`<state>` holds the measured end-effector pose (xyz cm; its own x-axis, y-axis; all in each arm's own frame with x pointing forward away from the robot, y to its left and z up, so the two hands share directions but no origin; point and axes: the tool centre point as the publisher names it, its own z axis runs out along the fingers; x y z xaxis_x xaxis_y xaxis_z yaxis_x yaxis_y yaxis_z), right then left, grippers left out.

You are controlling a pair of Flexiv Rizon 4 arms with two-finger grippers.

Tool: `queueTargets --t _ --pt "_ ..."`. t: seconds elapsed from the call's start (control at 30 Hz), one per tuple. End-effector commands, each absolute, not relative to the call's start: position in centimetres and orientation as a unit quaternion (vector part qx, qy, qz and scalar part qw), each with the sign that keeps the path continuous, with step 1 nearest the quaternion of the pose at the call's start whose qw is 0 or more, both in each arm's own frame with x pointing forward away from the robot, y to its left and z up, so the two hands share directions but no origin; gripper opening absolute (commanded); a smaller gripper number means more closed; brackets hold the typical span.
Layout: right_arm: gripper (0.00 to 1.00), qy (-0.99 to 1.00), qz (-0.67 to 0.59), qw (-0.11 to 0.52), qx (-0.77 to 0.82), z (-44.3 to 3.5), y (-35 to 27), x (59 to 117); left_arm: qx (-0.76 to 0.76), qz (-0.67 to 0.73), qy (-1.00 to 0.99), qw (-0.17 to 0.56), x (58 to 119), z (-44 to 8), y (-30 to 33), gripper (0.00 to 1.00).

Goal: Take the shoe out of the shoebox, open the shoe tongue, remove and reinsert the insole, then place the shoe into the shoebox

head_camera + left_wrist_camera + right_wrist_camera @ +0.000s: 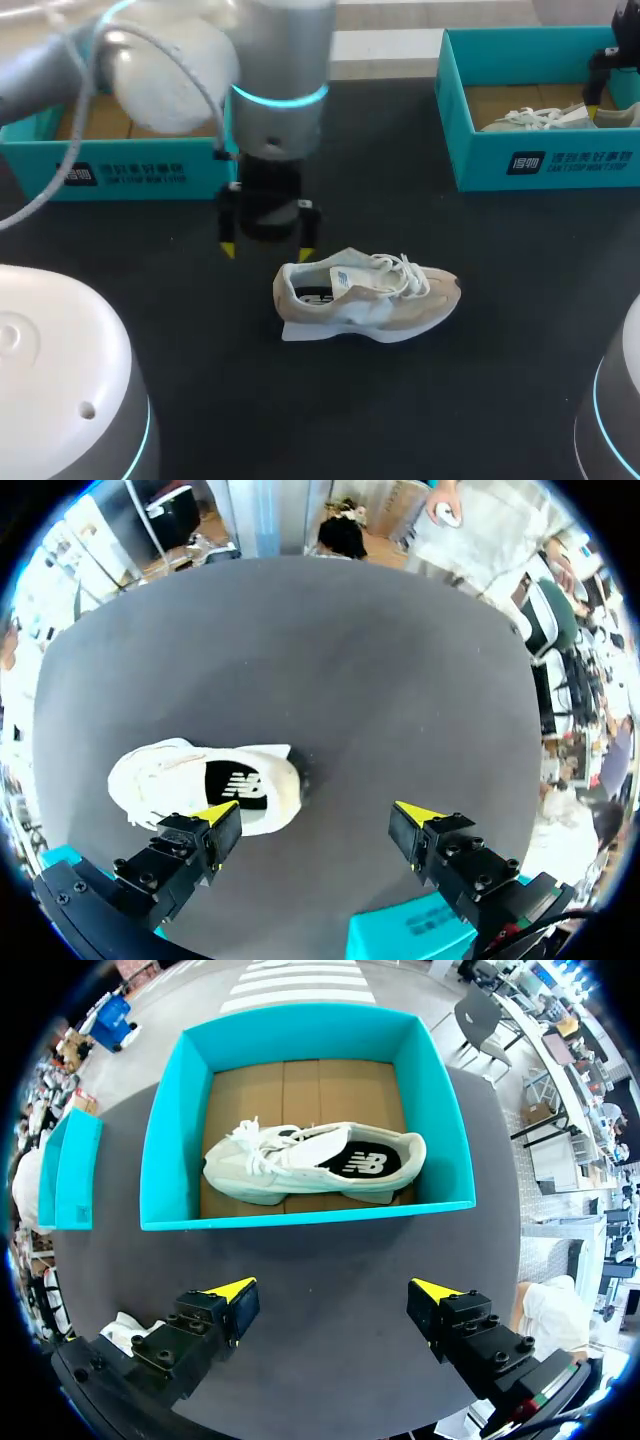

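My left claw (267, 251) hangs released, the shoe (365, 295) just ahead on the table (500, 380). My right claw (335, 1290) (released too) faces a shoebox (300, 1217) holding another shoe (310, 1163).

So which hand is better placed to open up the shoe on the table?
Left, most likely. The left hand hangs open right by the heel of the shoe on the table, while the right hand is over by the shoebox, which holds a second shoe.
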<state>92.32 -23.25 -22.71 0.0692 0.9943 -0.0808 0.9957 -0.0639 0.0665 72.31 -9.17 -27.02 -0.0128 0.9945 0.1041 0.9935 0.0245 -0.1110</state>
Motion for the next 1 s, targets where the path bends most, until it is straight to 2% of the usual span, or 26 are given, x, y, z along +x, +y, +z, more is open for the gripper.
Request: queueTargets --t 0.03,0.4,0.53,0.87,1.0 --pt "1.0 0.682 -0.007 0.052 0.729 -22.7 -23.2 92.3 -0.617 0.124 -0.775 0.06 72.4 -26.8 -6.6 1.0" --pt "1.0 0.682 -0.007 0.052 0.729 -22.7 -23.2 92.3 -0.617 0.124 -0.775 0.06 72.4 -26.8 -6.6 1.0" --pt "1.0 0.682 -0.007 0.052 0.729 -22.7 -23.2 92.3 -0.538 0.188 -0.818 0.079 71.4 -27.7 -4.3 1.0" --pt "1.0 0.682 -0.007 0.052 0.729 -22.7 -23.2 92.3 -0.311 0.329 -0.891 0.043 69.4 -27.2 -0.6 1.0" --pt "1.0 0.682 -0.007 0.052 0.729 -22.7 -23.2 92.3 -0.299 0.353 -0.886 0.043 69.1 -27.4 -0.5 1.0"
